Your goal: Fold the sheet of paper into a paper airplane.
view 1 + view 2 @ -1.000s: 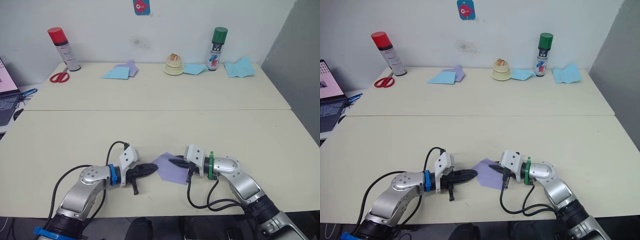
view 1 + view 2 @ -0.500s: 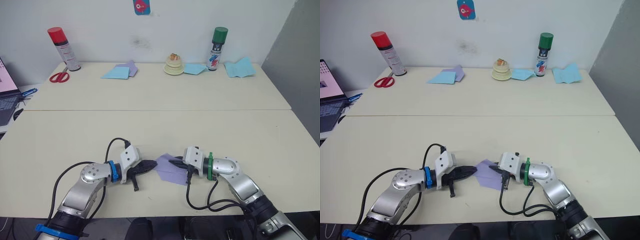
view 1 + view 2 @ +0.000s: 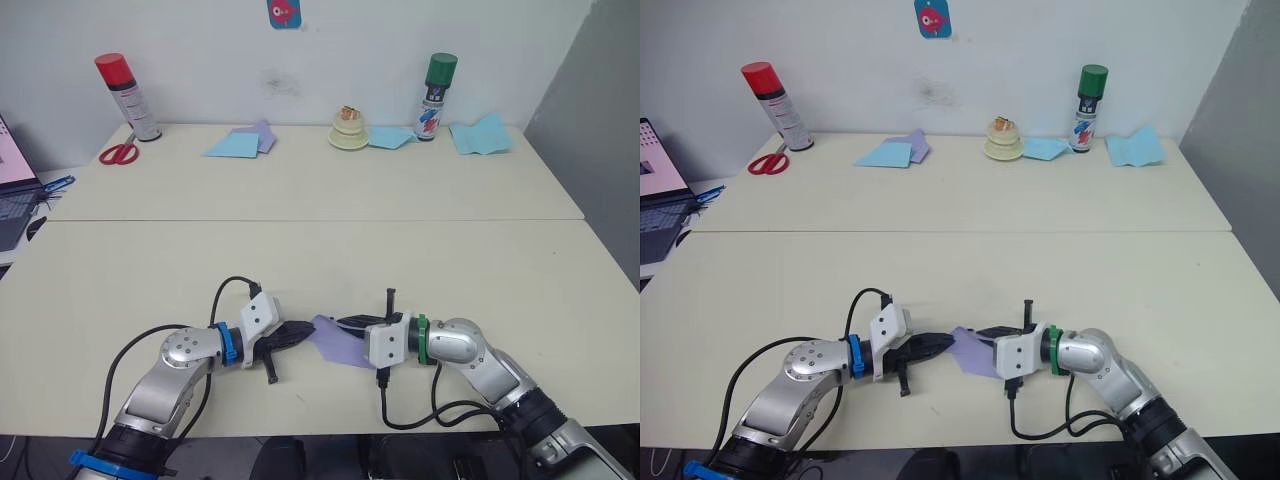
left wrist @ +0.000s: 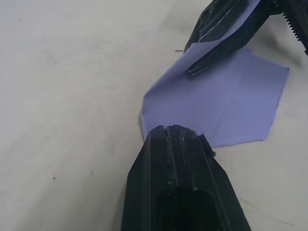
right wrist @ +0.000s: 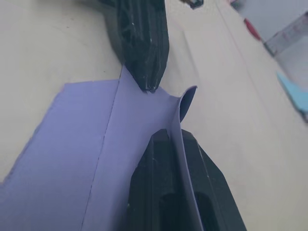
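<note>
The sheet of paper is lavender, creased and partly folded, and lies near the table's front edge between my two grippers. My left gripper is shut, and its tip rests on the paper's left corner. My right gripper is shut on a flap of the sheet, which curls up off the table between its fingers. In the left wrist view the right gripper pinches that raised flap above the flat part of the paper. The two grippers' tips are nearly touching.
Along the far edge of the table stand a red-capped spray can, red scissors, light blue papers, a small round stack, a green-capped spray can and more blue papers. A laptop sits at the far left.
My right wrist has rolled over, turning its white mount to the front and lifting the flap. My left gripper has stayed at the paper's corner.
</note>
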Tool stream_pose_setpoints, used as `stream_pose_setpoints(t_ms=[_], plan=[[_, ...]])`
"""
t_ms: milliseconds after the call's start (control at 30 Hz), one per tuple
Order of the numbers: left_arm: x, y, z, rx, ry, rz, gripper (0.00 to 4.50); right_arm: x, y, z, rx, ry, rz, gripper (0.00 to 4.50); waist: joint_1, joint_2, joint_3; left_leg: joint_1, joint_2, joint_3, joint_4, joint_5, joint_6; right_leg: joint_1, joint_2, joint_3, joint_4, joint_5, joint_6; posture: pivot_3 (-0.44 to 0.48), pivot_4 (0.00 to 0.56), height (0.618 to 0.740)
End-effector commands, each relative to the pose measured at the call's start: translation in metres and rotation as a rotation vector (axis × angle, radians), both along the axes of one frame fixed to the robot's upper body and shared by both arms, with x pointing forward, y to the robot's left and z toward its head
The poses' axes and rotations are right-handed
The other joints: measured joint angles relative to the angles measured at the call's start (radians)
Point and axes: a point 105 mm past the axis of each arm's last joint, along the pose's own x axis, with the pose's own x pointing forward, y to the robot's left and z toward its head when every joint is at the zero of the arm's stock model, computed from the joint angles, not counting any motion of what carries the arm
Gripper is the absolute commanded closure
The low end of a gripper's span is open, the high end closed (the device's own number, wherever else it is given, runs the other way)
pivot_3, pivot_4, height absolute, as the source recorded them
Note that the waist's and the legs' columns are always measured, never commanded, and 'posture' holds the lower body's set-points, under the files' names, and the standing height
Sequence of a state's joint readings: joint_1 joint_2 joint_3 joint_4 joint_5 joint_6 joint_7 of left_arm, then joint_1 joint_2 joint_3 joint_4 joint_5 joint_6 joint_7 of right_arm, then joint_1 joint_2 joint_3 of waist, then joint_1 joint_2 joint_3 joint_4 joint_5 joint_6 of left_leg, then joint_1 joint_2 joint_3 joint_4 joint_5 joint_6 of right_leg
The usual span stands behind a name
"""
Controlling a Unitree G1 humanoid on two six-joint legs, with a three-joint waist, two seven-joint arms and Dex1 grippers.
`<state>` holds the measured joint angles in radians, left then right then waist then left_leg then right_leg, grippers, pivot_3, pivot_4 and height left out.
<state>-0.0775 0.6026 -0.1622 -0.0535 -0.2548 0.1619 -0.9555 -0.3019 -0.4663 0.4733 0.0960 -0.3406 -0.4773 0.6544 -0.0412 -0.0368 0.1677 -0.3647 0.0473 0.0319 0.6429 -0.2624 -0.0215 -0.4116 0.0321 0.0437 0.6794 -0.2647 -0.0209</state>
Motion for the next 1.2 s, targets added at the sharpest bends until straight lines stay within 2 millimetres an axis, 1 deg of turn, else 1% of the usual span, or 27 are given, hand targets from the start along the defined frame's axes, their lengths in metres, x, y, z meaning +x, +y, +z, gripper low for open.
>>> stream_pose_setpoints(t_ms=[33,267,400,467,600,767,933,1033,1200], plan=[[-0.009,0.015,-0.028,0.093,0.097,0.043,4.5,-0.007,0.003,0.001,-0.011,-0.079,0.058,4.44,0.0,0.0,0.0,0.0,0.0,0.0,0.0,0.0,0.0,0.0,0.0,0.0,0.0,0.0,0.0,0.0,0.15,0.725],[-0.011,0.005,-0.021,0.063,0.088,0.022,4.5,-0.012,0.005,-0.008,-0.028,-0.094,0.083,4.44,0.0,0.0,0.0,0.0,0.0,0.0,-0.001,0.0,0.0,0.0,0.0,0.0,0.0,0.0,0.0,0.0,0.15,0.725],[-0.011,-0.001,-0.017,0.042,0.086,0.01,4.5,-0.008,0.004,-0.011,-0.001,-0.035,0.036,4.44,0.0,-0.001,0.0,0.0,0.0,0.0,-0.001,0.0,0.0,0.0,0.0,0.0,0.0,0.0,0.0,0.0,0.15,0.725],[-0.012,-0.002,-0.016,0.038,0.086,0.008,4.5,-0.003,0.004,-0.011,0.044,0.04,-0.016,4.44,0.0,-0.001,0.0,0.0,0.0,0.0,-0.001,0.0,0.0,0.0,0.0,-0.001,0.0,0.0,0.0,0.0,0.15,0.725],[-0.011,-0.003,-0.017,0.05,0.074,0.002,4.5,0.007,0.002,-0.005,0.147,0.272,-0.14,4.44,0.0,-0.001,0.0,0.0,0.0,-0.001,-0.002,0.0,0.0,0.0,0.0,-0.001,0.0,0.0,0.001,0.0,0.15,0.725],[-0.011,-0.007,-0.016,0.045,0.064,-0.004,4.5,0.008,0.004,0.004,0.207,0.475,-0.175,4.44,0.003,0.0,0.0,0.0,0.0,-0.001,-0.002,0.0,0.0,0.0,0.0,-0.001,0.0,0.0,0.0,0.0,0.15,0.725],[-0.012,-0.011,-0.013,0.013,0.069,-0.017,4.5,0.009,0.006,0.01,0.258,0.599,-0.214,4.44,0.009,0.0,0.0,0.0,0.0,-0.001,-0.002,0.0,0.0,0.0,0.0,-0.001,0.0,0.0,0.0,0.0,0.15,0.725],[-0.014,-0.013,-0.011,-0.006,0.078,-0.028,4.5,0.008,0.008,0.012,0.303,0.716,-0.243,4.44,0.009,0.0,0.0,0.0,0.0,-0.001,-0.002,0.0,0.0,-0.001,0.0,-0.001,0.0,0.0,0.001,0.0,0.15,0.725],[-0.015,-0.013,-0.013,0.017,0.07,-0.043,4.5,0.01,0.008,0.013,0.338,0.845,-0.301,4.44,0.009,0.0,0.0,-0.001,0.0,-0.001,-0.003,0.0,0.0,-0.001,0.0,-0.002,0.0,0.001,0.002,0.0,0.15,0.725]])
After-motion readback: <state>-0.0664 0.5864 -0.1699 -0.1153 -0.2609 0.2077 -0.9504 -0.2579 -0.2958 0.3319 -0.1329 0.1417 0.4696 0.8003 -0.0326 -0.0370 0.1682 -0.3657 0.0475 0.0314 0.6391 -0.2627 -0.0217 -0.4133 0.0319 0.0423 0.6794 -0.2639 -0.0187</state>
